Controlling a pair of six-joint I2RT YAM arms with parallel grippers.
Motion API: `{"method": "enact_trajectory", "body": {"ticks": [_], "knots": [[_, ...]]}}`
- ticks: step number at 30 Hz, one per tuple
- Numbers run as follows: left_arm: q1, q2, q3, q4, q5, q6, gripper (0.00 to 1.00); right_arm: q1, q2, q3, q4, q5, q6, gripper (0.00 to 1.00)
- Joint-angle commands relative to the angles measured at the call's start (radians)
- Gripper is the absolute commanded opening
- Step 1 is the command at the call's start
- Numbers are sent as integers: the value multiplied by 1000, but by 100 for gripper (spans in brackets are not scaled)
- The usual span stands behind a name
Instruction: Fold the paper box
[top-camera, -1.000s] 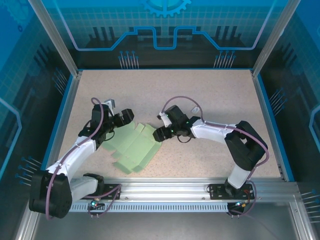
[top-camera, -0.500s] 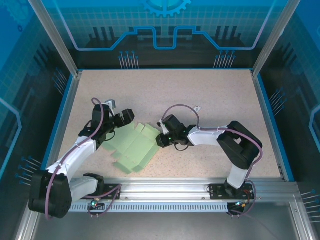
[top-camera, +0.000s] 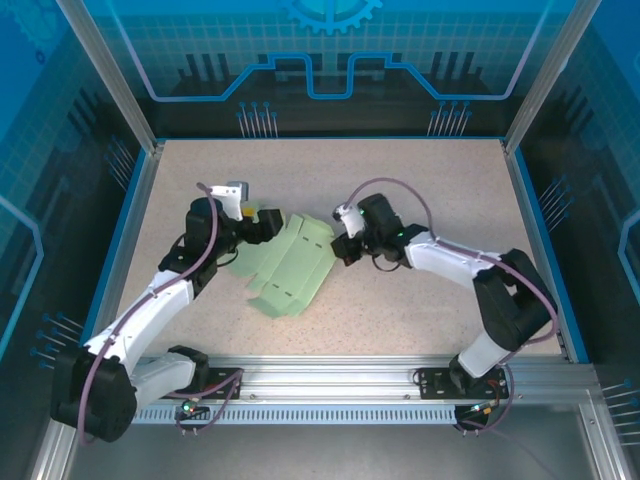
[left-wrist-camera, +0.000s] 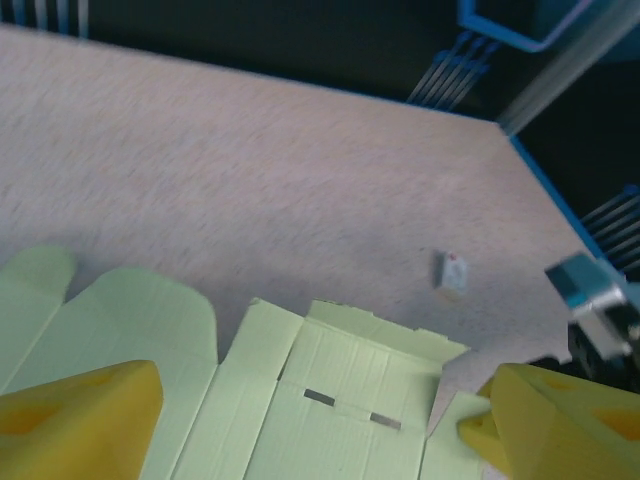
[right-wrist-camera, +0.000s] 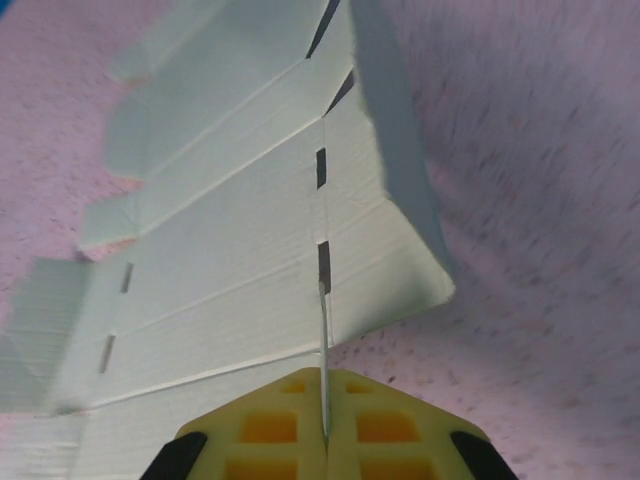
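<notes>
Item: paper box (top-camera: 290, 268), unfolded green sheet, lay on the table (top-camera: 420, 190) between the arms. Right gripper (right-wrist-camera: 322, 425) was clamped on its raised right edge; left gripper (left-wrist-camera: 310, 410) was spread wide above the left flaps. Step, by judgement: dragging the still-flat box into position. Next called for: straightening the flat sheet, then letting go.

From your left wrist camera, the paper box (left-wrist-camera: 340, 355) runs off the bottom edge between the fingers of the left gripper (left-wrist-camera: 310, 405), which are cropped at the corners. Ahead of them, a white tag (left-wrist-camera: 452, 274) is too small to read. Beyond the right gripper (right-wrist-camera: 323, 400), the box's far flaps blur.
</notes>
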Motion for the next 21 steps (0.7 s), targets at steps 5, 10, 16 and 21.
{"method": "enact_trajectory", "body": {"ticks": [5, 10, 16, 21], "knots": [[-72, 71, 123, 88, 173, 425, 87, -97, -130, 91, -234, -216, -327, 0], [-132, 186, 253, -130, 282, 784, 91, -124, -160, 118, -293, -255, -378, 0], [-183, 269, 350, -322, 303, 1001, 94, -128, -162, 135, -331, -239, -400, 0], [-183, 262, 358, -356, 305, 1051, 94, -127, -160, 132, -338, -227, -411, 0]]}}
